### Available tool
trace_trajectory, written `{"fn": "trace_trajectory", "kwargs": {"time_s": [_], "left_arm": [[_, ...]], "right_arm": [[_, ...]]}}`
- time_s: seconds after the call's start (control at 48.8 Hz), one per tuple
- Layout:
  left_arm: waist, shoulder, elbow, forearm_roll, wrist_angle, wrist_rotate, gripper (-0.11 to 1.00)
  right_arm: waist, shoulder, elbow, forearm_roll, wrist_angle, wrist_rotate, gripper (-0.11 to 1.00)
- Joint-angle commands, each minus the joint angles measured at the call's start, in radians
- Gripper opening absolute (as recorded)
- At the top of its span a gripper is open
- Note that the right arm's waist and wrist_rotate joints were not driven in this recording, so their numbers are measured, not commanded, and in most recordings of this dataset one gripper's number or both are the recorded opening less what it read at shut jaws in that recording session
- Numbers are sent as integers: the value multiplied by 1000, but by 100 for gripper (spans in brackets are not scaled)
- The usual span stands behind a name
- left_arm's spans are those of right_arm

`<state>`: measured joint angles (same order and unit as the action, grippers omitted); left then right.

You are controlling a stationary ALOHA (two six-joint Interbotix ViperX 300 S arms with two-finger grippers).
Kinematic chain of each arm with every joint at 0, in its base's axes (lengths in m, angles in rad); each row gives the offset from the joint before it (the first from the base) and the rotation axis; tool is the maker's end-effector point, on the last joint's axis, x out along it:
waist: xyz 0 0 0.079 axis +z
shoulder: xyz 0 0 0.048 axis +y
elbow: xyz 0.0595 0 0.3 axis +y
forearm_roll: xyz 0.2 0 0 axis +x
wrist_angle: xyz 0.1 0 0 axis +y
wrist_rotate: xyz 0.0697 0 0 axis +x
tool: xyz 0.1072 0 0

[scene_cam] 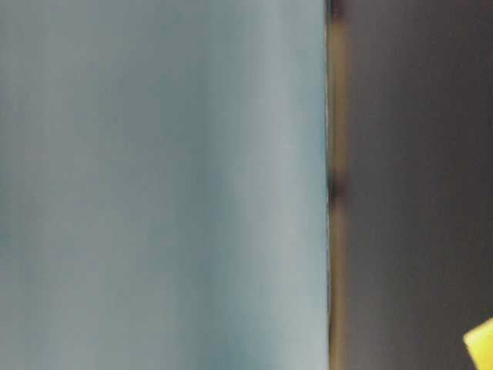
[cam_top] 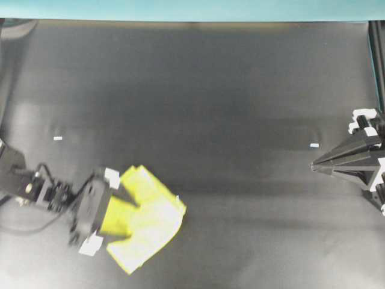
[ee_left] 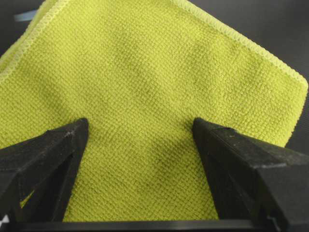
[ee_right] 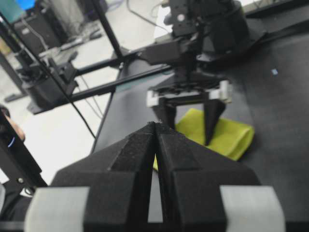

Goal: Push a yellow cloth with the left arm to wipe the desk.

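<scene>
Spread wide, the left claw (cam_top: 120, 209) presses its two fingers (ee_left: 53, 159) down onto the yellow cloth (cam_top: 150, 220), which lies at the bench's (cam_top: 210, 108) near left. The right claw (cam_top: 315, 165) rests pressed together at the right edge. Judging from this, steady downward pressure and a slow sweep should keep the cloth flat rather than bunching.

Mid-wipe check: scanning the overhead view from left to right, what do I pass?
Small white tape mark → black left gripper, jaws spread wide → pale yellow folded cloth → second white tape mark → black pointed right gripper, jaws together, all on the matte black desk.
</scene>
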<state>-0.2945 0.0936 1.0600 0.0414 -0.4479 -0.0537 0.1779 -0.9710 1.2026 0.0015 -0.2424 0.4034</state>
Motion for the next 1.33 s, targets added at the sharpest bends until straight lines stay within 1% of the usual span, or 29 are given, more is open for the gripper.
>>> {"fn": "trace_trajectory", "kwargs": {"time_s": [0.0, 0.123, 0.184, 0.451, 0.553, 0.922, 1.311], "left_arm": [[-63, -5, -2, 3, 3, -2, 86], [-115, -5, -2, 2, 8, -2, 86], [-124, -5, -3, 2, 8, -2, 86], [-124, -11, -8, 2, 5, 2, 86], [-124, -38, -8, 2, 8, 5, 86], [-120, -227, 23, 2, 8, 25, 86], [-81, -497, 112, 2, 17, 26, 86]], "right_arm": [[0, 5, -6, 2, -11, 0, 0], [0, 5, -6, 2, -9, 2, 0], [0, 5, -6, 2, -9, 2, 0], [0, 5, -6, 2, -9, 2, 0], [0, 5, -6, 2, -9, 2, 0], [-2, -5, -6, 2, -6, 2, 0], [0, -5, -5, 2, -5, 0, 0]]}}
